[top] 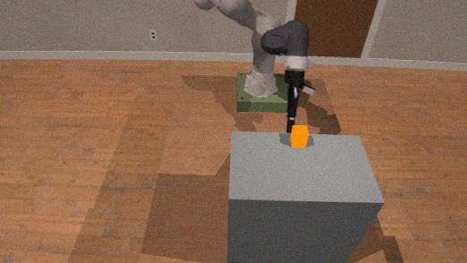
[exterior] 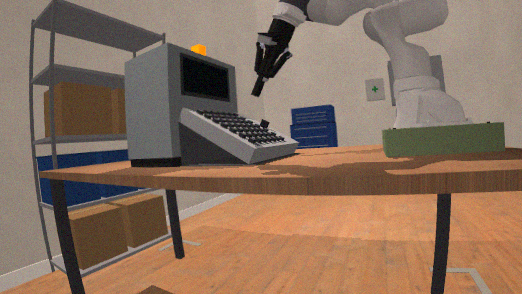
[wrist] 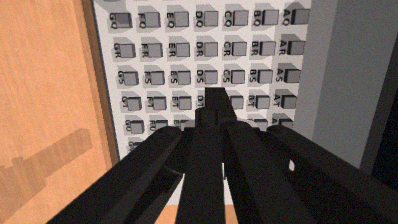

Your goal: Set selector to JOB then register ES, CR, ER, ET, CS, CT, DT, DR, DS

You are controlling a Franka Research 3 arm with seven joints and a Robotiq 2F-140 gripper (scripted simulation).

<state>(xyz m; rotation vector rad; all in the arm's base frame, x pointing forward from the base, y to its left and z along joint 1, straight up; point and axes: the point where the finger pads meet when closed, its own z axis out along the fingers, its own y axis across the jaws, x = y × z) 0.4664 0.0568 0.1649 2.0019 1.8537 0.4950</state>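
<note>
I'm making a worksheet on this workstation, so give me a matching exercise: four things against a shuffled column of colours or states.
1. base plate
2. hand
3. block
4. screen

A. orange
B. dark, on the machine's front
C. green
D. closed, above the keys

Pairs: 1-C, 2-D, 3-A, 4-B

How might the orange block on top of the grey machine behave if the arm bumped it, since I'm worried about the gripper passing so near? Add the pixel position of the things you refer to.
The small orange block (top: 299, 136) (exterior: 199, 49) looks stiff, so it probably wouldn't flex. Its flat, faceted sides suggest it would slide or tip rather than roll. Sitting near the edge of the grey box-shaped machine (top: 300, 174) (exterior: 150, 100), it might fall if loose; whether it is fixed, I can't tell.
</note>
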